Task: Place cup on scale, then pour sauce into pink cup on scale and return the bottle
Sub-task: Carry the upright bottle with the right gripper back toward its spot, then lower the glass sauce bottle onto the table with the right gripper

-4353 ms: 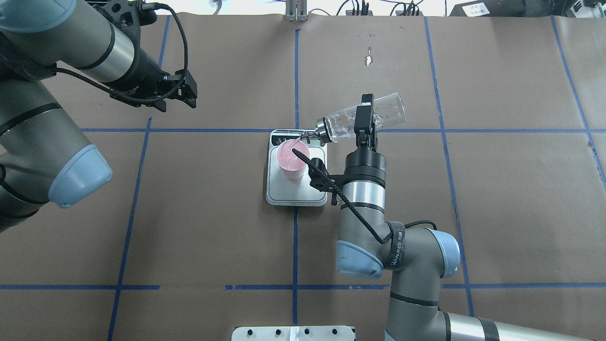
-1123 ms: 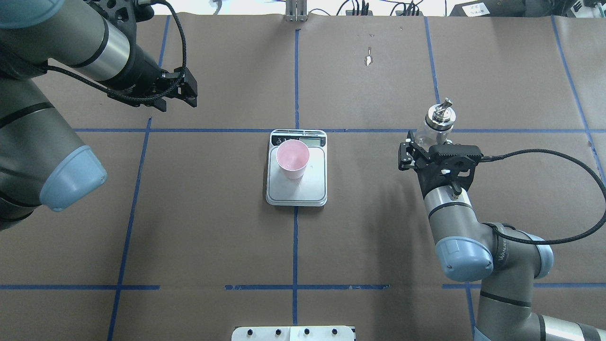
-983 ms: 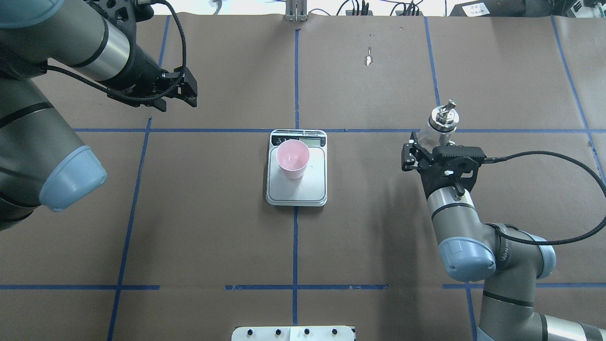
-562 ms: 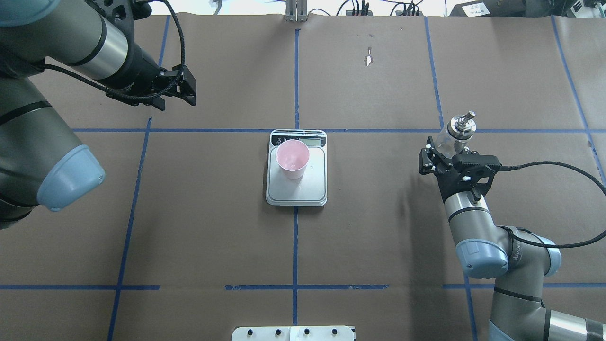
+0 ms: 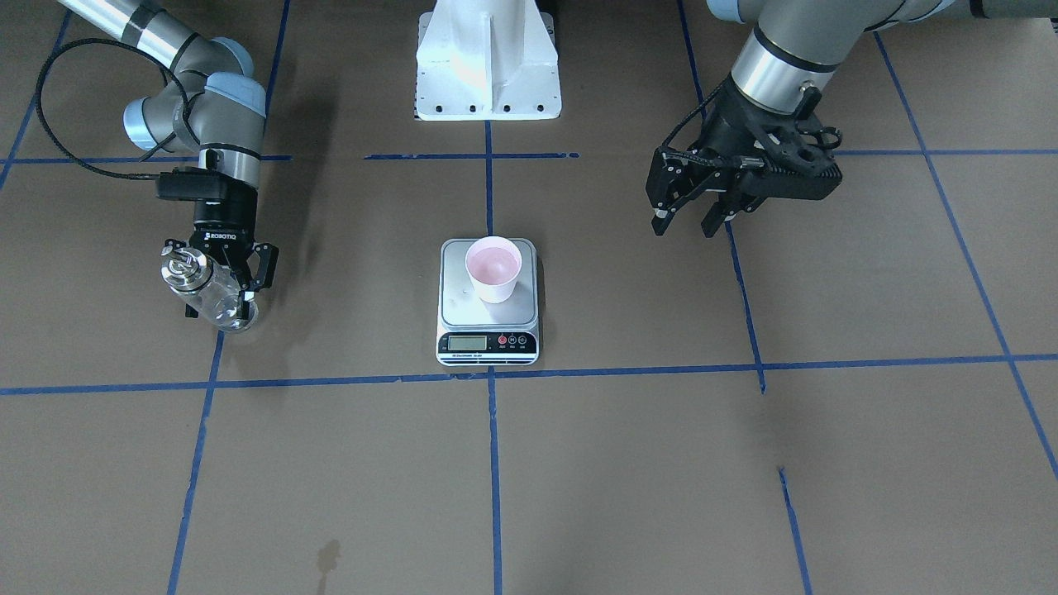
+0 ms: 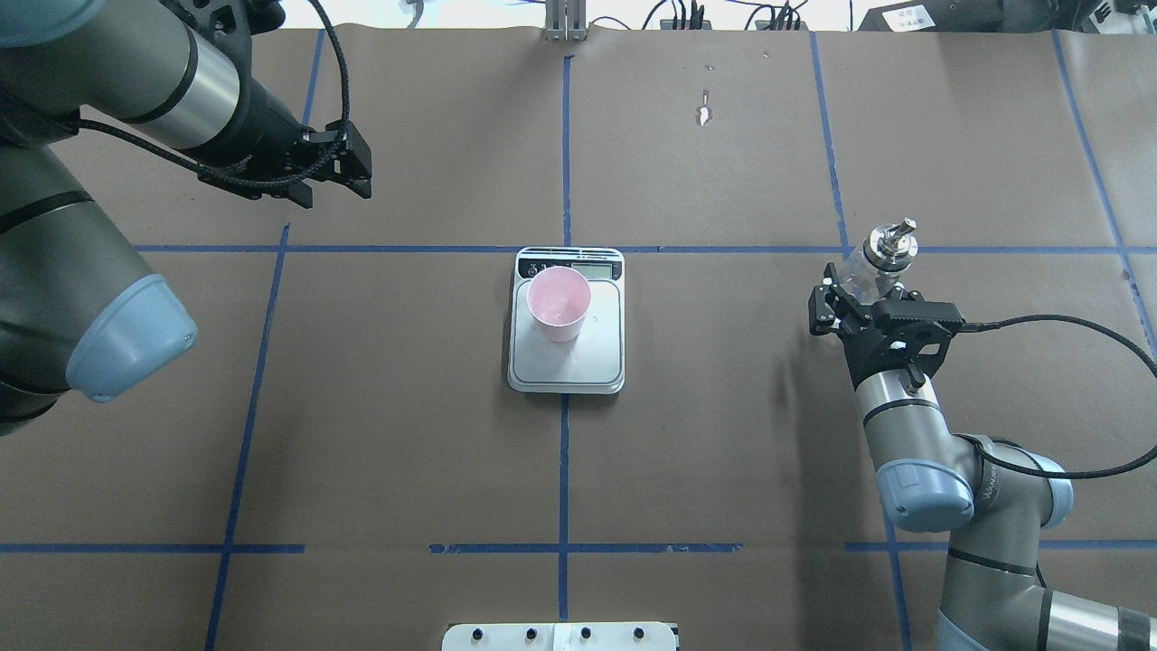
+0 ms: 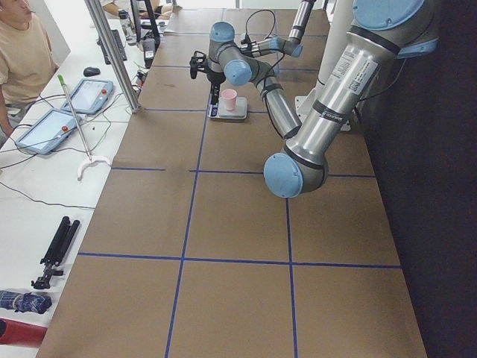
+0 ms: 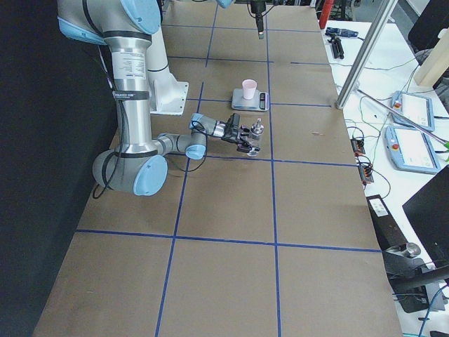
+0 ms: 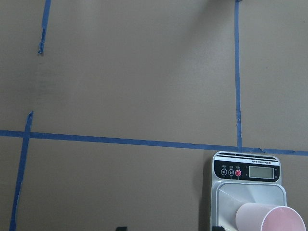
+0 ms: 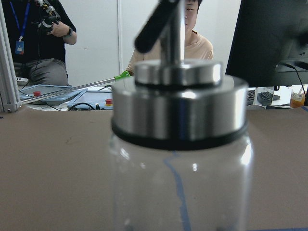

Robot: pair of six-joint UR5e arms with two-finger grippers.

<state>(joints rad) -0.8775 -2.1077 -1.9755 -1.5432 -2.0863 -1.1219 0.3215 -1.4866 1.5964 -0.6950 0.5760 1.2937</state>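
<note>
The overhead camera is sitting behind the robot's edge of the worktop [image 6: 407, 434], looking forward and down from far enough to take in its middle part but not its left and right ends. The front-facing camera is looking steeply down from the opposite edge, toward the robot's base [image 5: 488, 66]. Both are sharing the scale [image 6: 587, 357] at the middle. The two side cameras are looking along the worktop from its left and right ends, high and distant, and sharing that same middle. The left wrist camera is looking down on the worktop, catching the scale at its view's lower right. The right wrist camera is sitting level and very close to the bottle [image 10: 178, 144], facing out over the far edge.
</note>
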